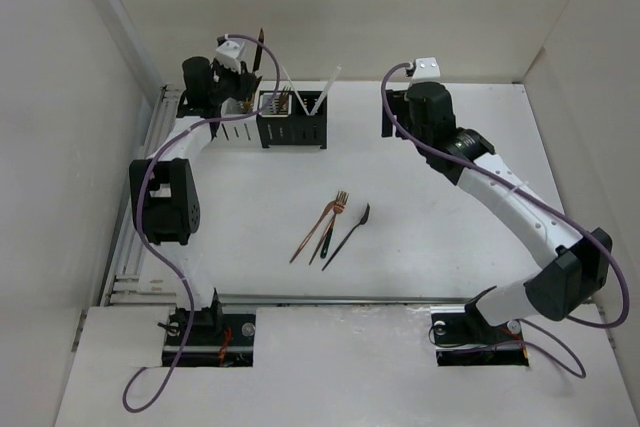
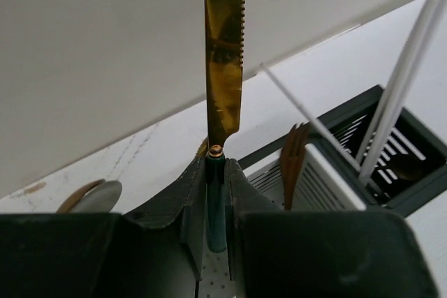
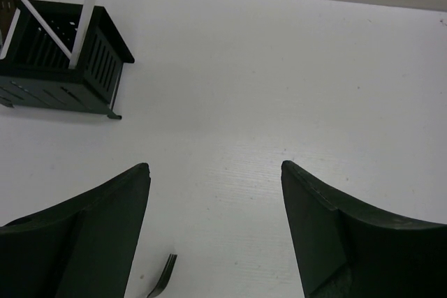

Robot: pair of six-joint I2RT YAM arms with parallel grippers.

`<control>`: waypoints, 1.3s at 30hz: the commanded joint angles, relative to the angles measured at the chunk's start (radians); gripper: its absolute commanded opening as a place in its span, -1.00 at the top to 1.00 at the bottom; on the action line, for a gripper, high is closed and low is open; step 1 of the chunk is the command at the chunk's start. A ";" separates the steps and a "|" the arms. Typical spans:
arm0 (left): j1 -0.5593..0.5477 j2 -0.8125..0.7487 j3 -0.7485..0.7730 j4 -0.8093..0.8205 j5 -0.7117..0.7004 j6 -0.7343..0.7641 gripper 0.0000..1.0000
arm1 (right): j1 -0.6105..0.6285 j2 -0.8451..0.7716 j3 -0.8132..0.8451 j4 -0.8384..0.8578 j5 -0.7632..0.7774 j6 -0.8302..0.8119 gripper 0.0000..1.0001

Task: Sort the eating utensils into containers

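Note:
My left gripper is at the back left, above the containers, shut on the dark green handle of a gold-bladed knife. The blade points straight up; the knife also shows in the top view. Below it stand a white caddy holding copper forks and a black caddy holding white sticks. In the top view the white caddy and the black caddy form a row. A copper fork, a dark-handled fork and a dark fork lie mid-table. My right gripper is open and empty above the table.
Spoon bowls show at the lower left of the left wrist view. The right wrist view shows the black caddy at its upper left and a dark fork's tines at its bottom edge. White walls enclose the table; a rail runs along its left side.

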 commanded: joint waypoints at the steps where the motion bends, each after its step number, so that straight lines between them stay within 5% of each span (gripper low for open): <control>1: 0.017 0.000 0.000 0.175 0.036 -0.026 1.00 | -0.014 0.008 0.068 0.035 -0.036 -0.019 -0.61; 9: 0.048 0.064 -0.080 0.255 0.054 0.023 1.00 | -0.014 0.017 0.119 -0.025 -0.036 -0.019 -0.61; 13: 0.060 0.054 -0.111 0.214 0.094 0.045 0.61 | -0.014 0.008 0.119 -0.034 -0.027 -0.019 -0.61; 15: 0.071 0.044 -0.120 0.192 0.105 0.059 0.04 | -0.014 0.008 0.108 -0.034 -0.027 -0.019 -0.65; 18: 0.083 0.008 -0.111 0.161 0.105 0.045 -0.23 | -0.014 -0.014 0.090 -0.034 -0.027 -0.019 -0.65; 26: 0.075 -0.086 0.127 -0.007 -0.044 -0.029 -0.26 | 0.006 -0.087 -0.023 0.015 -0.056 0.002 -0.65; 30: -0.027 -0.127 0.207 -0.475 0.020 0.164 -0.17 | 0.006 -0.155 -0.111 0.025 -0.056 0.073 -0.68; 33: -0.102 -0.193 0.124 -0.721 0.017 0.246 0.04 | 0.006 -0.224 -0.186 -0.010 -0.045 0.127 -0.68; 39: -0.339 -0.402 -0.232 -0.805 -0.035 0.286 0.03 | 0.015 -0.339 -0.324 -0.089 -0.006 0.248 -0.68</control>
